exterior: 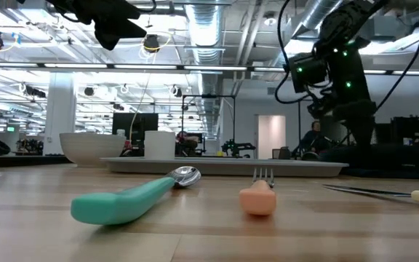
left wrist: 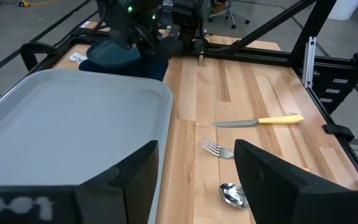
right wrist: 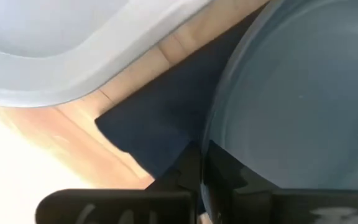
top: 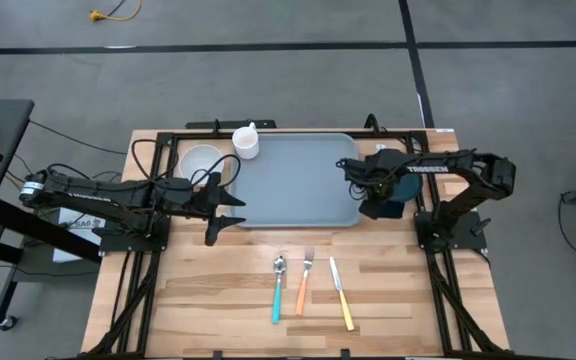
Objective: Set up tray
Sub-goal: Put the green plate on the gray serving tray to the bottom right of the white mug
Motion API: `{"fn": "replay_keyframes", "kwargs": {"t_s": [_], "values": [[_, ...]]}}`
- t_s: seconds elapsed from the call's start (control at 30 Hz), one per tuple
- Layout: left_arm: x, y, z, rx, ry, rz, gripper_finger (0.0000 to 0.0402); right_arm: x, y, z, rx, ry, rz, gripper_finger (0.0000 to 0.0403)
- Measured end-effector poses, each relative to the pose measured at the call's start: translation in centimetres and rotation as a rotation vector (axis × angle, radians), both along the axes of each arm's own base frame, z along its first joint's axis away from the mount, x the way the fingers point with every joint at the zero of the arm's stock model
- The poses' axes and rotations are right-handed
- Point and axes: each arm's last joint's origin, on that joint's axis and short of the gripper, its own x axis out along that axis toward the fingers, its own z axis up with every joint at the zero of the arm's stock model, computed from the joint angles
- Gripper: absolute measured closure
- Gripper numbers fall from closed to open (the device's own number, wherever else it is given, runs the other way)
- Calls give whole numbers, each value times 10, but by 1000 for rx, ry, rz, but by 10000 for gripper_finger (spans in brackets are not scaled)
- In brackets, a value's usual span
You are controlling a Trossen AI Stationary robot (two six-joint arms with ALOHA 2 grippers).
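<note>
Wooden table (top: 398,290), grey-blue tray (top: 298,185), right end effector (top: 376,190) pinching blue plate (right wrist: 303,106)

Even overhead light, soft shadows; low view's near spoon (exterior: 133,198) blurred, right wrist view overexposed.

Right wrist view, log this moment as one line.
right tool: shut on dark blue round plate rim | plate: over dark navy folded napkin | grey-blue rectangular plastic tray: visible corner empty
</note>
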Motion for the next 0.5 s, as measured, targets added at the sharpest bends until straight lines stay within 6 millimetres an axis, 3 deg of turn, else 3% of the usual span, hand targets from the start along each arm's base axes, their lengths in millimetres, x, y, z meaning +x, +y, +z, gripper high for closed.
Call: {"fn": "replay_keyframes", "kwargs": {"t_s": [0.5], "values": [[0, 0, 0, 1, 0, 0, 203, 37, 7, 63, -84, -145, 78, 402]]}}
